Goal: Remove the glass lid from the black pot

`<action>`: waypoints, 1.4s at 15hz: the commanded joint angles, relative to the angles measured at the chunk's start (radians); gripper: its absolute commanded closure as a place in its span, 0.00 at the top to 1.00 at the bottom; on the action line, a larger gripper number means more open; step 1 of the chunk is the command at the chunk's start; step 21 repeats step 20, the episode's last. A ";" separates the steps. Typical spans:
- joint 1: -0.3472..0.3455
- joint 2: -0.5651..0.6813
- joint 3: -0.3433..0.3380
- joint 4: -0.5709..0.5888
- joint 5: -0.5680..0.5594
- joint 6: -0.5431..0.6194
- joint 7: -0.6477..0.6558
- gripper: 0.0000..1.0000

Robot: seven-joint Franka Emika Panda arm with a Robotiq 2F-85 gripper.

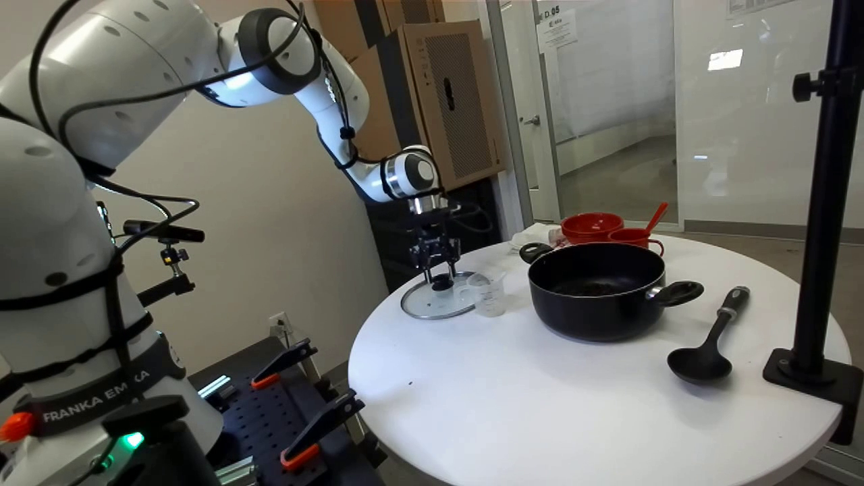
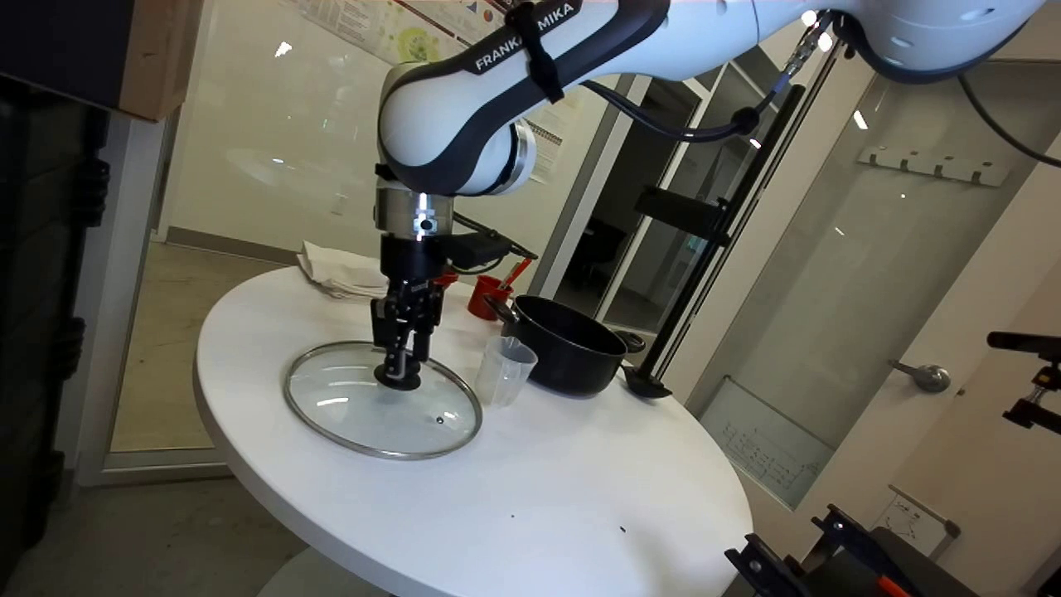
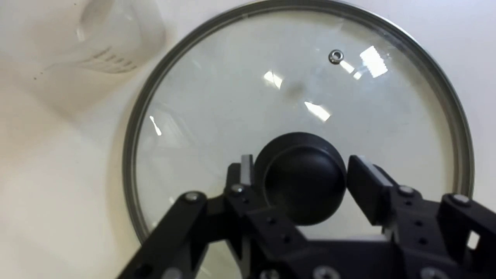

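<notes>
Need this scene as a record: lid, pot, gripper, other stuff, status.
target: glass lid, on white table
source: black pot, uncovered, apart from the lid
end effector: gripper at the lid's knob, fingers either side; firm grip unclear
between lid and pot: clear measuring cup
also on table: black ladle, red bowl, red mug
status: lid off pot

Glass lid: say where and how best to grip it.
By the round black knob, likely best from straight above, jaws on opposite sides: the glass lid lies flat on the white table, and the knob rises from the lid's middle.
</notes>
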 commanded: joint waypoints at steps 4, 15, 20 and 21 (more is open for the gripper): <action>-0.024 -0.080 0.013 -0.059 0.026 0.004 0.022 1.00; -0.053 -0.407 -0.042 -0.113 0.181 -0.094 0.417 1.00; -0.062 -0.418 -0.039 -0.087 0.170 -0.113 0.437 1.00; -0.062 -0.418 -0.039 -0.087 0.170 -0.113 0.437 1.00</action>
